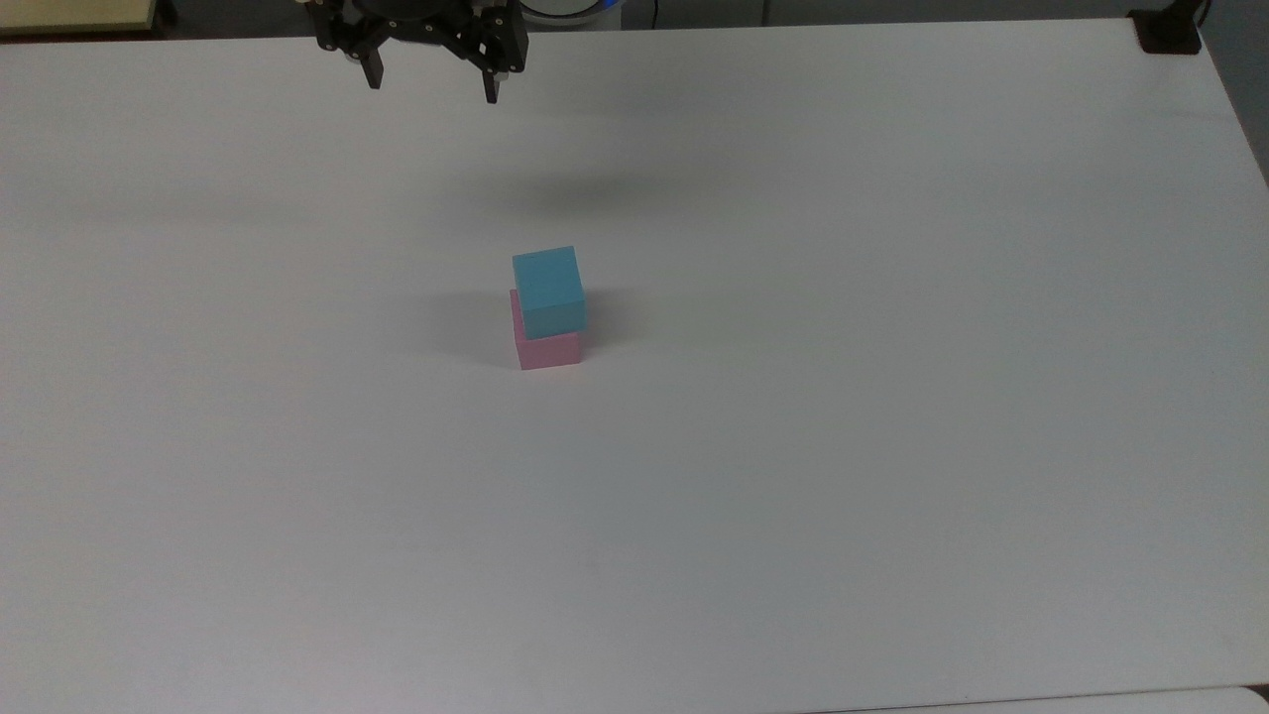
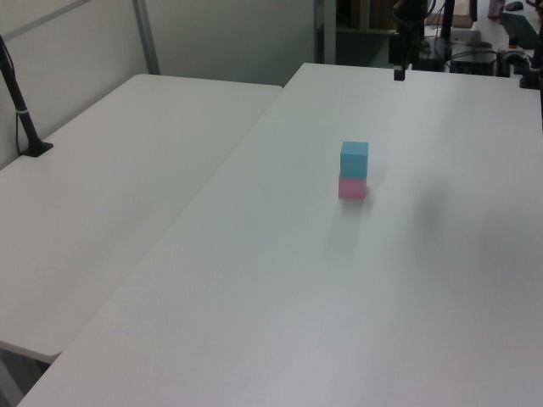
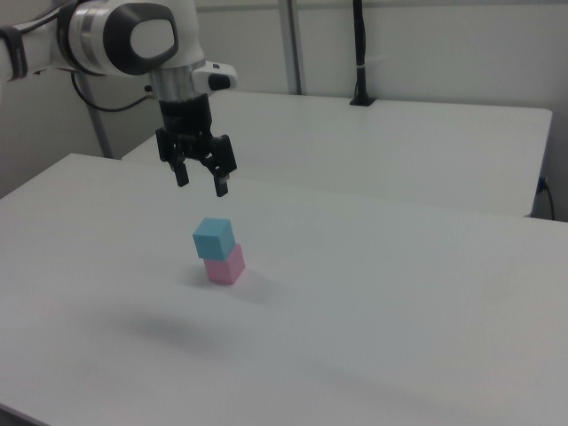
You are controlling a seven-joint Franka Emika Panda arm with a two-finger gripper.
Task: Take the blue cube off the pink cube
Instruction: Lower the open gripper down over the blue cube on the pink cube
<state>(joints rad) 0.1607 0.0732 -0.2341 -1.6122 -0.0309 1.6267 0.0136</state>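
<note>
I had the gripper spread and empty, fingers pointing down, hanging above the blue cube and off toward the right view's upper left. That cube sat squarely on the pink cube, seemingly a little twisted on it, mid-table.

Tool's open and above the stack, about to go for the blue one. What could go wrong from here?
1. The blue cube sits slightly twisted and offset on the pink cube, so squarely aligned fingers might catch a corner and skew it.
2. Descending too low could clamp or nudge the pink cube, dragging both.
3. The tool hangs open, high and off to one side of the stack; a poorly centred descent may land a finger on the blue cube's top and topple it.
</note>
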